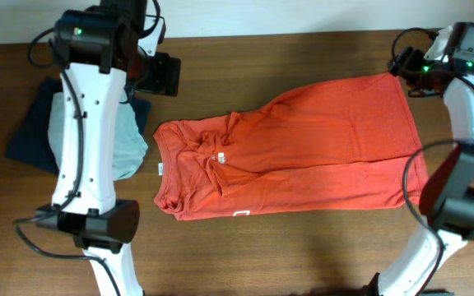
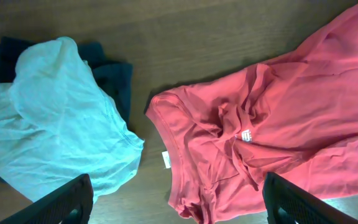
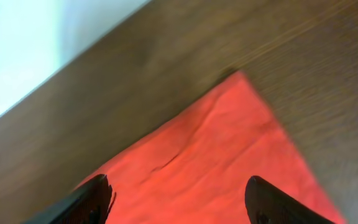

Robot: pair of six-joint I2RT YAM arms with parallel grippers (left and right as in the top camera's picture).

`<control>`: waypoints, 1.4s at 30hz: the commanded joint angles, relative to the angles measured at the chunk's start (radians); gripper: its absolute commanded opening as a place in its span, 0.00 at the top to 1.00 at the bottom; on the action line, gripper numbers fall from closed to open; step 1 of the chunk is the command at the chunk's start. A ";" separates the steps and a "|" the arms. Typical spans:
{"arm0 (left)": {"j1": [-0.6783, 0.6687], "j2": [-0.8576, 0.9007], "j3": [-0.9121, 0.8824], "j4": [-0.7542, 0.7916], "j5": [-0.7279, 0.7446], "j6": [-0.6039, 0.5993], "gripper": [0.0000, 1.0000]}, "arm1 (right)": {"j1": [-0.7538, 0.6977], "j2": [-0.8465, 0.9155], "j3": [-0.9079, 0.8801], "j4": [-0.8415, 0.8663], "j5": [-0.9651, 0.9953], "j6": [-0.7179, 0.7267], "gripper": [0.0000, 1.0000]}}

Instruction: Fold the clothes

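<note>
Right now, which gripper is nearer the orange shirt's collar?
Left. The left gripper hangs open near the collar; the right gripper is over the T-shirt's opposite hem corner.

brown wood table (image 1: 303, 247), pale mint tee (image 2: 55, 124) bunched up at its left end, sitting on a dark navy garment (image 2: 114, 81) that pokes out around it, both kinda crumpled, white wall (image 1: 303, 12) past the far edge

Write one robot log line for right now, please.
T-shirt: spread on table, collar bunched; left gripper: open, near collar; right gripper: open, over hem corner; pale green shirt: piled aside
</note>
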 commanded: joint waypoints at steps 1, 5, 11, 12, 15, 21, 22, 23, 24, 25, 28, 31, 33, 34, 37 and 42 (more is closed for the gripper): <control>-0.002 -0.024 0.004 -0.001 -0.004 0.001 0.13 | 0.001 0.074 0.041 0.043 0.073 -0.004 0.26; -0.004 -0.024 0.004 -0.001 0.027 0.001 0.13 | 0.011 0.153 0.041 0.140 0.123 0.030 0.26; -0.010 -0.024 0.004 -0.001 0.027 0.001 0.13 | 0.013 0.221 0.041 0.258 0.143 0.048 0.27; -0.013 -0.024 0.004 -0.001 0.028 0.001 0.13 | 0.014 0.231 0.041 0.271 0.149 0.051 0.27; -0.019 -0.024 0.004 -0.001 0.027 0.001 0.13 | 0.019 0.263 0.041 0.309 0.153 0.071 0.28; -0.032 -0.024 0.004 -0.001 0.027 0.001 0.13 | 0.045 0.293 0.041 0.367 0.157 0.074 0.30; -0.033 -0.024 0.004 -0.001 0.027 0.001 0.13 | 0.050 0.293 0.041 0.370 0.160 0.074 0.34; -0.034 -0.024 0.004 -0.001 0.027 0.001 0.13 | 0.053 0.293 0.041 0.369 0.162 0.074 0.41; -0.035 -0.024 0.004 -0.001 0.027 0.001 0.13 | 0.056 0.293 0.041 0.364 0.164 0.074 0.51; -0.035 -0.024 0.004 -0.001 0.027 0.001 0.13 | 0.057 0.293 0.042 0.351 0.164 0.074 0.64; -0.035 -0.024 0.004 -0.001 0.027 0.002 0.13 | 0.050 0.288 0.053 0.288 0.167 0.074 0.89; -0.035 -0.024 0.004 -0.001 0.027 0.003 0.13 | 0.030 0.260 0.079 0.212 0.167 0.073 0.96; -0.035 -0.024 0.004 -0.001 0.023 0.013 0.13 | 0.016 0.227 0.091 0.180 0.167 0.072 0.96; -0.035 -0.024 0.004 -0.001 0.019 0.016 0.13 | 0.010 0.208 0.094 0.168 0.166 0.072 0.96; -0.034 -0.024 0.004 -0.001 0.016 0.032 0.13 | -0.008 0.143 0.094 0.132 0.139 0.028 0.96; -0.033 -0.024 -0.021 -0.001 -0.007 0.081 0.13 | -0.016 0.042 0.094 0.024 0.131 -0.037 0.96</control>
